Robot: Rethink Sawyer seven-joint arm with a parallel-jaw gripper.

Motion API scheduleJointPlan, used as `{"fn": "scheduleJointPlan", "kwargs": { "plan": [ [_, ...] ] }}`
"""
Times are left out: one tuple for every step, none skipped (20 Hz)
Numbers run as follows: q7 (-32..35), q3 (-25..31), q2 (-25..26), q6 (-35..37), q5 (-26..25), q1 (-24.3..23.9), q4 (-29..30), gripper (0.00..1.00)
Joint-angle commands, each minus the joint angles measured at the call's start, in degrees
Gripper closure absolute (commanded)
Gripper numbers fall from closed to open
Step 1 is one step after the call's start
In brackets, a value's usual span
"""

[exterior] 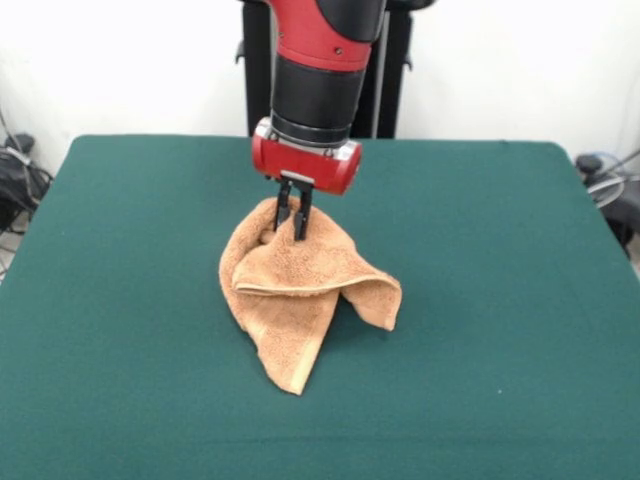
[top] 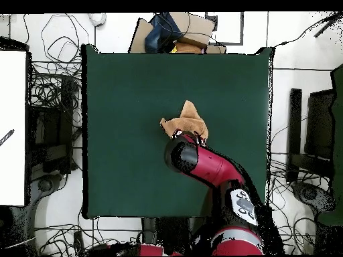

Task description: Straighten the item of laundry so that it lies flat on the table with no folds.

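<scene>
The towel (exterior: 300, 300) sits near the middle of the green table (exterior: 120, 300), a little away from the robot's side, and it is nowhere near flat. From the front view I see it bunched up, with one flap folded over across its middle, a corner hanging down toward me and another lobe sticking out to one side. My gripper (exterior: 293, 222) has its fingers close together, pinched on the towel's far upper edge, and the cloth peaks up to meet them. In the overhead view the arm covers part of the towel (top: 187, 120), so I only see a crumpled wedge beyond the wrist. I judge the job as barely begun: a grasp is made, but every fold is left to pull out.
</scene>
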Motion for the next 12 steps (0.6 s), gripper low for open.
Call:
{"fn": "scheduleJointPlan", "kwargs": {
  "plan": [
    [13.0,4.7,-2.2,3.0,3.3,-0.7,1.2,1.0],
    [13.1,4.7,-2.2,2.9,3.4,-0.7,1.2,1.0],
    [13.1,4.7,-2.3,2.9,3.4,-0.7,1.3,1.0],
    [13.1,4.5,-2.3,2.6,3.4,-0.6,1.3,1.0],
    [13.3,4.4,-2.4,2.6,3.5,-0.4,1.3,1.0],
    [13.5,4.1,-2.4,2.4,3.6,-0.2,1.5,1.0],
    [13.4,3.3,-2.4,2.6,3.6,0.6,1.1,1.0],
    [13.3,2.5,-2.3,2.7,3.6,1.3,0.6,1.0],
    [13.1,2.0,-2.4,3.4,3.5,1.9,0.4,1.0],
    [12.8,1.2,-2.4,4.4,3.4,2.6,-0.1,1.0],
    [12.4,0.4,-2.4,5.5,3.2,3.4,-0.6,1.0],
    [12.5,0.0,-2.6,6.1,3.3,4.0,-0.7,1.0]
  ]
}}
